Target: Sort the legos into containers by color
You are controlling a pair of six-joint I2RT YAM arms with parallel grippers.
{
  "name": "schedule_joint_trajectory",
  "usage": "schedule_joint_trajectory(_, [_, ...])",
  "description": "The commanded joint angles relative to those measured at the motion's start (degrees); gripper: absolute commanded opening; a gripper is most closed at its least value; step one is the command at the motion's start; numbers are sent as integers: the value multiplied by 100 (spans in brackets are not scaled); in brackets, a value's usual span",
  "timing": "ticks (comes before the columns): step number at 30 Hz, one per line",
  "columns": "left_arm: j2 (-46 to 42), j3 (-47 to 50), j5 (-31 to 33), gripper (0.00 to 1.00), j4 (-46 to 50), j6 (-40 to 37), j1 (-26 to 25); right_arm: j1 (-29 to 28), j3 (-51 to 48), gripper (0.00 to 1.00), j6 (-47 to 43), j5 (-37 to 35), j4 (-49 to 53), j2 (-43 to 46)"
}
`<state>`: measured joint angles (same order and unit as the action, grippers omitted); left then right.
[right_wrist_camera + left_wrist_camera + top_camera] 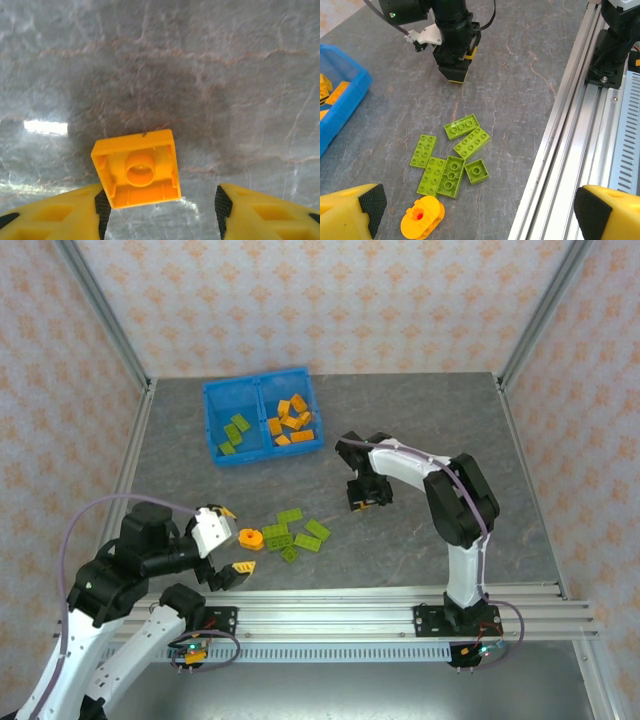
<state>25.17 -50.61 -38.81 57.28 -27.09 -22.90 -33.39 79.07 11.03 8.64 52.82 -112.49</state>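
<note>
Left hand [233, 540] hangs high at the near edge of the counter [420, 420], released and spread wide, grasping nothing. Just ahead of it lies the round piece [250, 538], orange, just beside a loose cluster of green bricks [295, 530]. At the far side stands the bin [262, 380], with green bricks in its left compartment and orange ones in its right. Further right, the right hand [368, 502] points down, close to the counter. Its jaws stand apart around an orange brick [140, 167], which is turned underside up. The brick rests against one finger [102, 205] and leaves a clear gap to the other, so it is not clamped.

Trouble could come from that lopsided fit. If the jaws close with the brick off-centre, one finger would likely shove it sideways, and it may twist or pop out rather than seat squarely. On the left, the round piece sits so near the green bricks that a wide grab could nudge or drag a green one along.

From above, the orange brick is a mere fleck under the right hand, while the right wrist view makes the gap plain. In the left wrist view the left hand [480, 220] frames the round piece [422, 218] and six separate green bricks [452, 160]. The sorted bin is clearest from above.
</note>
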Motion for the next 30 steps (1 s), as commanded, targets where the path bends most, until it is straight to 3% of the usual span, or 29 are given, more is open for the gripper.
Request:
schedule_joint_trajectory(1, [-149, 152, -88, 100, -84, 95, 18, 112, -30, 57, -144, 204, -228, -73])
schedule_joint_trajectory(6, [-107, 193, -100, 100, -76, 11, 18, 113, -79, 52, -177, 401, -283, -245])
schedule_joint_trajectory(10, [-116, 225, -95, 100, -72, -17, 13, 113, -97, 40, -130, 381, -295, -327])
schedule_joint_trajectory(13, [-152, 218, -92, 100, -68, -25, 14, 113, -3, 33, -50, 315, -264, -167])
schedule_joint_trajectory(16, [-173, 177, -172, 100, -121, -24, 15, 109, 266, 32, 42, 293, -173, 212])
schedule_joint_trajectory(23, [6, -70, -350, 100, -545, 60, 14, -346, 1855, 32, 197, 391, 82, 712])
schedule_joint_trajectory(30, [224, -155, 236, 100, -704, 81, 13, -529, 4341, 32, 974, -49, -117, -633])
